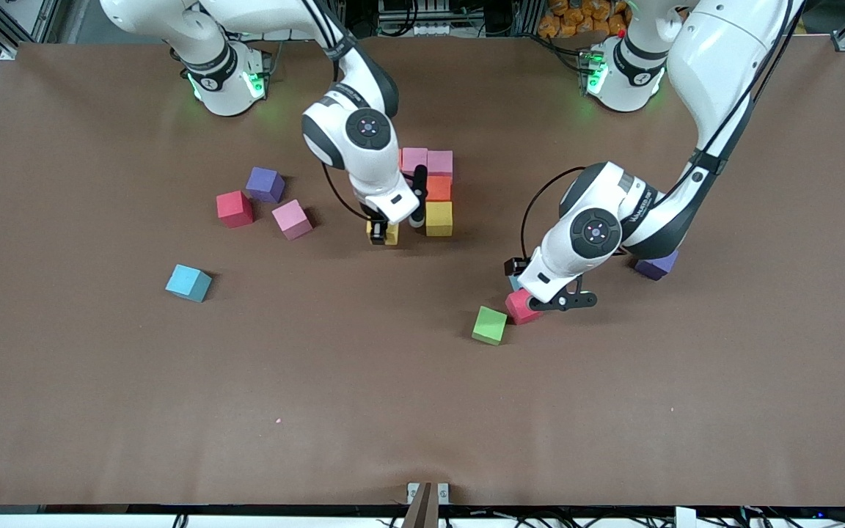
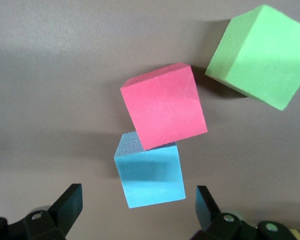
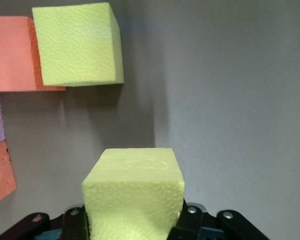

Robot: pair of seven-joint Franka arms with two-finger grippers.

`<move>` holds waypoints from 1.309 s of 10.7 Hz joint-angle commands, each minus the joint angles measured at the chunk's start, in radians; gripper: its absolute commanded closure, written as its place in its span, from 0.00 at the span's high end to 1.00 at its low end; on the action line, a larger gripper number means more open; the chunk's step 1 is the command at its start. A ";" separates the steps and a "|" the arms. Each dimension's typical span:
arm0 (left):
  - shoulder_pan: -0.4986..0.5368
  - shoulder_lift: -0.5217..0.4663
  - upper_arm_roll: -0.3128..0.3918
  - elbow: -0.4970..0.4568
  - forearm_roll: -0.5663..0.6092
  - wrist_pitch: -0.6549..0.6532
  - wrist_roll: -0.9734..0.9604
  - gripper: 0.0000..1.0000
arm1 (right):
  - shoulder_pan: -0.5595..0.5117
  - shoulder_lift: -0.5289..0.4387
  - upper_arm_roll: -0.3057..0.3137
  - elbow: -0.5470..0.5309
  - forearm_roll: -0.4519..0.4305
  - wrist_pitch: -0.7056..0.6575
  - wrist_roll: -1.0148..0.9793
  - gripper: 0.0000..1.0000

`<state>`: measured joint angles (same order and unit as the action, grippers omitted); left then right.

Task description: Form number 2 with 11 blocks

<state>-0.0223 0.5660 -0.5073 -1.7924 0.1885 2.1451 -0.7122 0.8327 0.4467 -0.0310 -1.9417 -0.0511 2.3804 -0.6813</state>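
The brown table (image 1: 100, 411) carries my half-built number 2 (image 1: 430, 192) near its middle: two pink cubes (image 1: 426, 161) side by side along the edge toward the bases, an orange cube (image 1: 439, 188) below the one toward the left arm's end, and a placed yellow cube (image 1: 439, 218) nearer the front camera again, all touching in a column.

My right gripper (image 1: 381, 233) is clamped on a second yellow cube (image 3: 134, 192), held low just beside the placed yellow one, toward the right arm's end of the table. That gap is what my next move turns on, I judge: the held cube must go sideways toward the left arm's end until its face meets the placed yellow cube, level with it, so the middle bar of the digit reads straight. In my right wrist view the two yellow cubes are clearly apart, with bare table between them.

My left gripper (image 2: 140, 210) hangs spread wide over a light blue cube (image 2: 150, 175), which touches a red cube (image 2: 164, 106); a green cube (image 2: 260, 55) lies close by. Loose red (image 1: 235, 208), pink (image 1: 292, 218), blue (image 1: 188, 282) and purple (image 1: 265, 184) cubes wait toward the right arm's end.
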 commanded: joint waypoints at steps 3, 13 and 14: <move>-0.005 0.021 -0.005 -0.002 0.015 -0.001 -0.133 1.00 | 0.052 0.062 -0.007 0.023 -0.019 0.049 0.020 0.47; -0.018 0.098 0.015 -0.004 0.026 0.085 -0.176 1.00 | 0.081 0.135 -0.006 0.066 -0.004 0.060 0.088 0.47; -0.018 0.100 0.015 -0.004 0.035 0.085 -0.182 1.00 | 0.086 0.136 -0.006 0.066 -0.001 0.060 0.091 0.47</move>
<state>-0.0321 0.6640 -0.4956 -1.7944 0.1911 2.2206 -0.8566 0.9006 0.5695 -0.0302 -1.8939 -0.0538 2.4525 -0.6171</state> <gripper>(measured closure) 0.000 0.445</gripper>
